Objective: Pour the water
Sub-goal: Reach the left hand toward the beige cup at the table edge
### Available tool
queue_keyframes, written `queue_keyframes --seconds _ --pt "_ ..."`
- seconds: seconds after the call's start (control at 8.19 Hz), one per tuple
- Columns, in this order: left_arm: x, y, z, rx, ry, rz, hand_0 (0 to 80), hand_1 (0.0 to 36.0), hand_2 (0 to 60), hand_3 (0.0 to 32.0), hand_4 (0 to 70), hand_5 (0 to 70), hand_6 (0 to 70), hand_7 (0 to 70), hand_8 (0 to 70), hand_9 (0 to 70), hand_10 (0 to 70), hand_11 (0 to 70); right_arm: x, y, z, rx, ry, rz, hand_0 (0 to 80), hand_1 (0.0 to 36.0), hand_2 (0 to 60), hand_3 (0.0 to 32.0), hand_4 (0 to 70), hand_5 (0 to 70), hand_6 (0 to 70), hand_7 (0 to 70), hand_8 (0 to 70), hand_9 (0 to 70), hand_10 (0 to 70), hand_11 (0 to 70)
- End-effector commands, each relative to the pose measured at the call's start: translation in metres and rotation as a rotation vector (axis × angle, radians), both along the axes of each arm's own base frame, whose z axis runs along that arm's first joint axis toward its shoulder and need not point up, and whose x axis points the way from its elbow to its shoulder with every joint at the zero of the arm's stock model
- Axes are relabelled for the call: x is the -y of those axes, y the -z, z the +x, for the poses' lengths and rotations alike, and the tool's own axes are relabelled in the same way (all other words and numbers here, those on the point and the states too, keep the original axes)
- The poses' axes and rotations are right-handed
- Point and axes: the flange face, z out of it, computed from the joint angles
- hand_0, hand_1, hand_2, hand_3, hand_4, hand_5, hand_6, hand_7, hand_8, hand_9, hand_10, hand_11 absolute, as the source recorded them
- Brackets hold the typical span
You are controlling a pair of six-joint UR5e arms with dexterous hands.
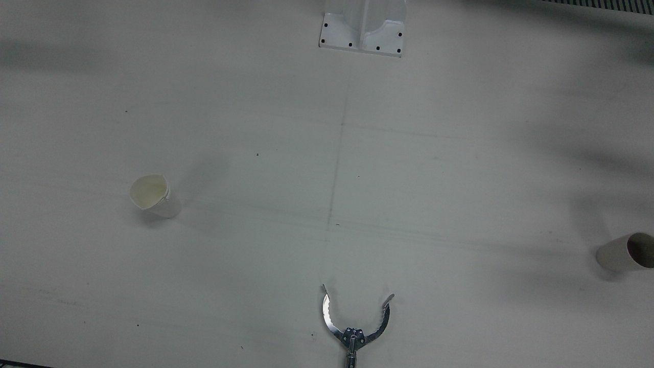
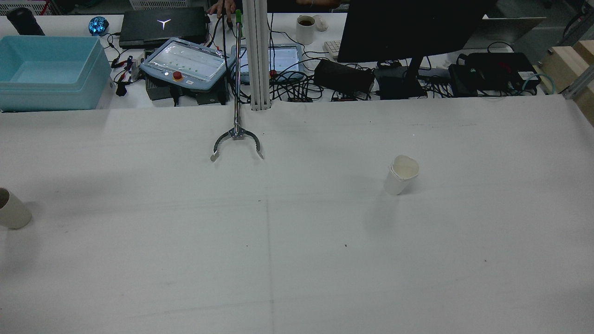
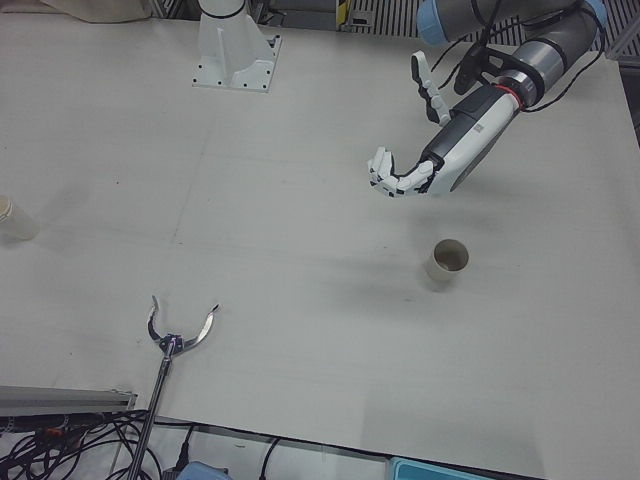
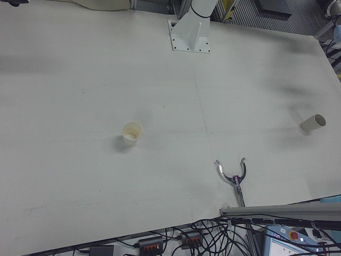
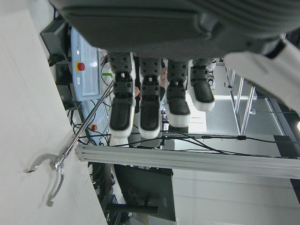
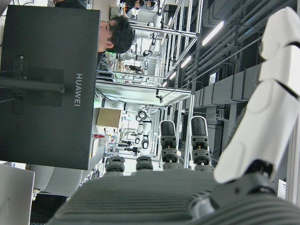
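Two paper cups are seen standing upright and well apart on a white table [image 1: 419, 168]. The white cup [image 1: 153, 196] is set on the half before the robot's right arm, its rim slightly dented, with a pale interior; whether it holds water cannot be told. The beige cup [image 3: 446, 262], dark inside, is placed on the half before the left arm, well in from the table's side edge. The left hand [image 3: 415, 172] is held in the air above the table, near but apart from the beige cup, nothing being grasped; its fingers [image 5: 140, 108] are extended side by side with small gaps between them and are curled slightly. The right hand [image 6: 187, 187] is shown only by its own camera, lifted and facing a dark monitor [image 6: 47, 84]; its fingers [image 6: 168, 140] are stretched out apart and nothing is held. A long metal grabber [image 1: 356, 323] is laid at the operators' edge, its toothed jaws spread open, between the two cups. A white arm pedestal [image 1: 364, 28] is bolted at the far edge.
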Motion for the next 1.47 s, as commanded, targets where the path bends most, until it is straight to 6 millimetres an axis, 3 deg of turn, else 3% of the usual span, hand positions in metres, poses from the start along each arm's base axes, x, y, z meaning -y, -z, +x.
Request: queue_keyframes --seconds 0.0,0.12,0.24,0.37,0.49,0.61,0.73,0.86,0.98,1.1,1.22,1.34 --pt "0.0 -0.001 0.001 0.002 0.0 -0.004 15.2 0.0 0.0 0.0 18.6 0.0 70.0 70.0 48.7 68.0 45.4 63.3 0.0 0.0 0.0 0.0 0.0 -0.001 47.0 13.3 14.3 5.4 6.5 32.9 11.9 26.0 1.6 5.1 2.6 5.0" --pt "0.001 0.0 0.001 -0.001 -0.001 0.0 17.4 0.0 0.0 0.0 17.7 0.0 67.0 70.0 45.7 63.8 42.2 58.9 0.0 -0.001 0.0 -0.001 0.0 -0.002 47.0 13.4 14.5 5.2 6.7 33.1 12.0 26.2 1.7 5.3 2.7 5.2" --pt "0.001 0.002 0.001 -0.002 -0.002 0.012 32.4 0.0 0.0 3.0 12.9 0.0 41.6 62.1 26.0 39.6 23.4 34.1 0.0 -0.001 -0.001 -0.001 0.001 -0.002 47.0 13.4 14.6 4.8 6.8 33.1 12.1 26.4 1.7 5.3 2.8 5.4" --pt "0.002 0.008 0.001 -0.007 -0.002 0.033 44.6 7.9 6.1 7.8 7.7 0.0 18.1 36.5 10.7 18.6 10.1 15.8 0.0 -0.001 -0.001 -0.001 0.001 -0.002 47.0 13.4 14.9 4.6 7.0 33.6 12.3 26.9 1.8 5.5 2.8 5.5" --pt "0.008 0.019 0.003 -0.013 -0.004 0.055 70.3 32.0 15.2 10.4 2.1 0.0 6.9 25.7 5.0 9.9 5.7 11.9 0.0 -0.001 -0.001 -0.001 0.001 -0.002 47.0 13.4 15.0 4.6 7.0 33.4 12.4 27.2 1.9 5.6 2.8 5.4" --pt "0.01 0.019 0.003 -0.013 -0.003 0.056 80.0 36.0 16.0 13.0 0.0 0.0 1.4 17.7 3.3 6.1 5.5 13.3 0.0 -0.001 -0.001 -0.001 0.001 -0.002 47.0 13.4 14.9 4.8 7.1 33.1 12.4 27.0 2.1 5.8 2.8 5.4" --pt "0.01 0.018 0.003 -0.011 -0.002 0.054 80.0 36.0 5.2 12.8 2.3 0.0 0.0 15.0 2.4 4.3 4.8 12.5 0.003 -0.004 -0.002 -0.001 0.003 -0.007 47.0 13.4 15.1 4.6 7.1 33.2 12.5 27.3 2.2 6.0 3.0 5.7" --pt "0.011 0.017 -0.003 0.004 0.018 0.057 80.0 35.8 0.0 8.8 11.1 0.0 0.4 15.9 2.2 4.9 5.4 12.9 0.004 -0.005 0.001 -0.006 -0.004 -0.009 47.1 13.9 15.4 5.6 5.1 30.9 11.7 25.6 1.9 5.3 3.2 6.0" --pt "0.011 0.017 -0.011 0.036 0.047 0.068 80.0 27.2 0.0 6.2 14.0 0.0 2.7 17.0 1.8 5.0 5.7 11.9 0.002 -0.011 0.017 -0.036 -0.045 -0.02 47.8 15.2 16.4 4.4 3.1 27.3 11.2 23.4 2.1 6.0 3.9 7.3" --pt "0.008 0.019 -0.033 0.104 0.115 0.103 80.0 26.5 0.0 5.6 13.6 0.1 2.7 17.0 1.8 5.0 5.6 11.8 -0.003 -0.012 0.041 -0.106 -0.111 -0.018 48.5 16.7 18.0 4.2 2.4 22.5 9.7 19.6 1.6 5.4 4.5 8.3" --pt "0.003 0.027 -0.046 0.166 0.167 0.139 80.0 25.9 0.0 8.4 13.2 0.0 0.9 15.6 1.6 4.3 5.3 11.3 0.002 -0.025 0.052 -0.154 -0.145 -0.006 48.0 16.4 17.6 3.6 1.8 19.1 8.1 15.5 1.3 4.7 4.2 7.9" --pt "0.0 0.024 -0.051 0.232 0.232 0.153 80.0 24.8 0.0 10.0 10.5 0.0 0.0 14.8 1.2 3.9 5.2 11.0 0.013 -0.055 0.069 -0.159 -0.188 0.051 47.8 16.3 17.6 3.8 3.1 19.9 6.8 13.8 0.4 2.9 3.0 6.1"
